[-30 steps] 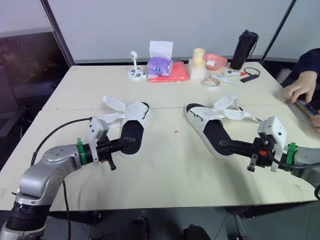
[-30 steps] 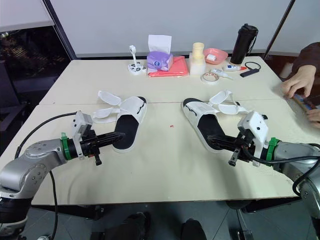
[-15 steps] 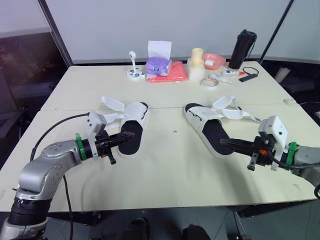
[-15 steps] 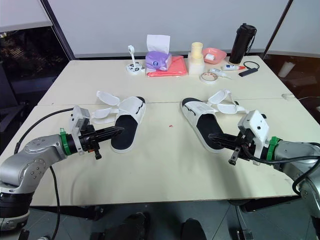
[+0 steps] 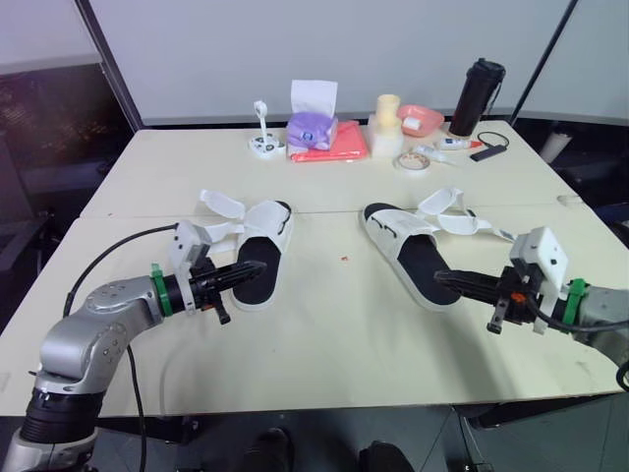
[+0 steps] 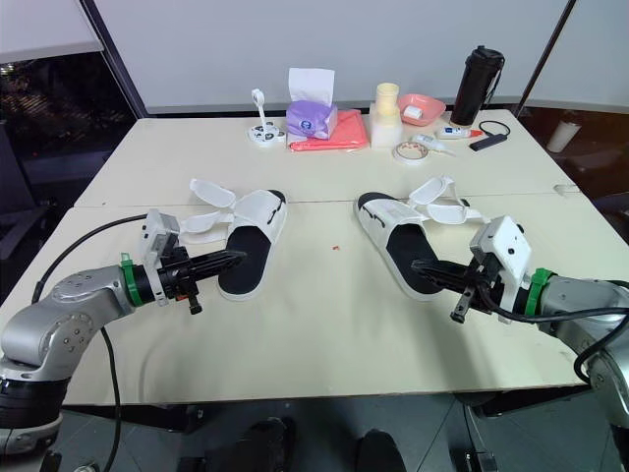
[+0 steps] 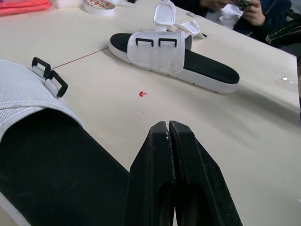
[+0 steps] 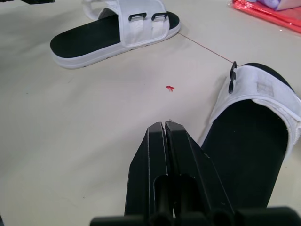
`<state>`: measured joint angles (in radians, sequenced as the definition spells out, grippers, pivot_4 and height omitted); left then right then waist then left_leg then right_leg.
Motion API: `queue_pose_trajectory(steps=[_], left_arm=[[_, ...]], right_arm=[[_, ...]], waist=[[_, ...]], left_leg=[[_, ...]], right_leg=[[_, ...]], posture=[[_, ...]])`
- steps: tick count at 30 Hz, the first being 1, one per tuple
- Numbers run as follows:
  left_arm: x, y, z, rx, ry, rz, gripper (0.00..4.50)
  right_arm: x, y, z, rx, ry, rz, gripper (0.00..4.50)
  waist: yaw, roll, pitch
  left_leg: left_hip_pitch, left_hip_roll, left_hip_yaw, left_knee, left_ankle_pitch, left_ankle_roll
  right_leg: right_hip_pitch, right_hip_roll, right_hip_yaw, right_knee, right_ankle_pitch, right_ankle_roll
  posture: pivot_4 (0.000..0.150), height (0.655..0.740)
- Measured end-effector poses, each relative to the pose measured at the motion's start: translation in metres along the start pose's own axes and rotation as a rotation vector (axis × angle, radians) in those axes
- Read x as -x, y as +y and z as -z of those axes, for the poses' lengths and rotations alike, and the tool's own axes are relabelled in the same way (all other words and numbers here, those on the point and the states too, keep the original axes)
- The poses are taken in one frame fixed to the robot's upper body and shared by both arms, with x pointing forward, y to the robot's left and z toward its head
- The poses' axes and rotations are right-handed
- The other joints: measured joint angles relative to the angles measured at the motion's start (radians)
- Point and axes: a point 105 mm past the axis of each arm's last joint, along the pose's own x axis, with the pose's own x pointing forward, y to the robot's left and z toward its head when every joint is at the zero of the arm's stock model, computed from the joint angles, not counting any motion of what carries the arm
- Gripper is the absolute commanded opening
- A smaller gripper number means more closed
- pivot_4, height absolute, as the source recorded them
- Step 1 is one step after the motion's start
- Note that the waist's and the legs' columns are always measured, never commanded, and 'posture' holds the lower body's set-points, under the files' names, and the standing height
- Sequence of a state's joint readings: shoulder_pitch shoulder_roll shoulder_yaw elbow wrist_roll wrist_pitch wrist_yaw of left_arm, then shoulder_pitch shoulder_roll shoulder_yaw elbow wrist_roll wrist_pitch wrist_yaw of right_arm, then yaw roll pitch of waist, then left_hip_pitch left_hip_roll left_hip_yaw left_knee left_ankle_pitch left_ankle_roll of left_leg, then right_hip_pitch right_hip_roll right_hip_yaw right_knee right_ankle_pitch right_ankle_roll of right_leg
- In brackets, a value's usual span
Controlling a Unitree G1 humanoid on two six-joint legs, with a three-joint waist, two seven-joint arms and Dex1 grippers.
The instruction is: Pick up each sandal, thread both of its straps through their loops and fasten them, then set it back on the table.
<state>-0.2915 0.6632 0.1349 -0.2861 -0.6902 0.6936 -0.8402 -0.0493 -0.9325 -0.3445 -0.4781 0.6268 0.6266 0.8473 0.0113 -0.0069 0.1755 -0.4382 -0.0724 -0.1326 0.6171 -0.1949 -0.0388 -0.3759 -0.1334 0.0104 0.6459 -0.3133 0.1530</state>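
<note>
Table (image 5: 334, 324) is a plain pale cream, with one tiny red speck (image 5: 345, 260) on it between the sandals. Left sandal (image 5: 267, 226) and right sandal (image 5: 393, 228) match: white uppers and straps, black footbeds, black loops (image 7: 49, 77). Left gripper (image 5: 257, 266) and right gripper (image 5: 439, 276) both have black fingers, a white block (image 5: 187, 246) behind them and a green band (image 5: 157, 290) at the wrist. Along the far edge there's a purple tissue pack (image 5: 312, 129) with a white tissue sticking out, a coral-red packet (image 5: 339, 146), a pale yellow cylinder (image 5: 389, 108), a pink bowl (image 5: 423, 119) and a black tumbler (image 5: 477, 96).
</note>
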Motion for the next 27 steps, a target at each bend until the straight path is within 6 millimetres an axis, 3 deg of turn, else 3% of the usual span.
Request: queue_pose_trajectory(steps=[3,6,8,10,15,21,27], left_arm=[[0.000,-0.001,0.000,-0.001,-0.002,0.002,0.00],[-0.001,-0.001,0.000,-0.001,-0.004,0.007,0.00],[-0.003,-0.001,-0.003,-0.007,-0.010,0.012,0.00],[-0.003,0.000,-0.004,-0.013,-0.015,0.011,0.00],[-0.003,0.003,-0.003,-0.019,-0.018,0.002,0.00],[-0.006,0.001,-0.002,-0.033,-0.021,0.013,0.00],[-0.007,-0.003,0.001,-0.039,-0.018,0.013,0.00]], right_arm=[[-0.004,-0.007,-0.004,0.027,-0.002,0.051,1.25],[-0.011,-0.016,-0.005,0.096,0.026,0.124,2.68],[-0.019,-0.022,-0.005,0.145,0.049,0.166,3.88],[-0.026,-0.027,-0.003,0.206,0.075,0.194,4.43],[-0.047,-0.044,0.006,0.438,0.159,0.256,4.43],[-0.074,-0.067,0.004,0.839,0.239,0.287,4.43],[-0.097,-0.082,0.017,1.034,0.295,0.272,4.43]], waist=[[-0.001,0.000,0.000],[0.000,0.000,0.000],[-0.001,0.000,0.000],[-0.002,0.000,0.000],[-0.008,0.000,0.000],[-0.023,0.000,0.000],[-0.030,0.000,0.000]], left_leg=[[0.000,0.000,0.000,0.000,0.000,0.000],[0.000,0.000,0.000,0.000,0.000,0.000],[0.000,0.000,0.000,0.000,0.000,0.000],[0.000,0.000,0.000,0.000,0.000,0.000],[0.000,-0.002,0.002,-0.001,0.001,-0.001],[0.000,-0.002,0.002,-0.003,0.002,-0.003],[0.000,-0.002,0.004,-0.004,0.003,-0.005]], right_leg=[[0.000,0.000,0.000,0.000,0.000,0.000],[0.000,0.000,0.000,0.000,0.000,0.000],[-0.001,0.000,0.000,0.001,0.000,0.000],[-0.001,0.000,0.000,0.001,0.000,0.000],[-0.002,0.000,0.002,0.002,0.000,0.000],[-0.003,0.001,0.002,0.003,0.000,0.000],[-0.006,0.001,0.004,0.005,0.000,0.000]], posture=[[0.150,0.7400],[0.150,0.7400],[0.150,0.7400],[0.150,0.7400],[0.150,0.7400],[0.150,0.7400],[0.150,0.7400]])
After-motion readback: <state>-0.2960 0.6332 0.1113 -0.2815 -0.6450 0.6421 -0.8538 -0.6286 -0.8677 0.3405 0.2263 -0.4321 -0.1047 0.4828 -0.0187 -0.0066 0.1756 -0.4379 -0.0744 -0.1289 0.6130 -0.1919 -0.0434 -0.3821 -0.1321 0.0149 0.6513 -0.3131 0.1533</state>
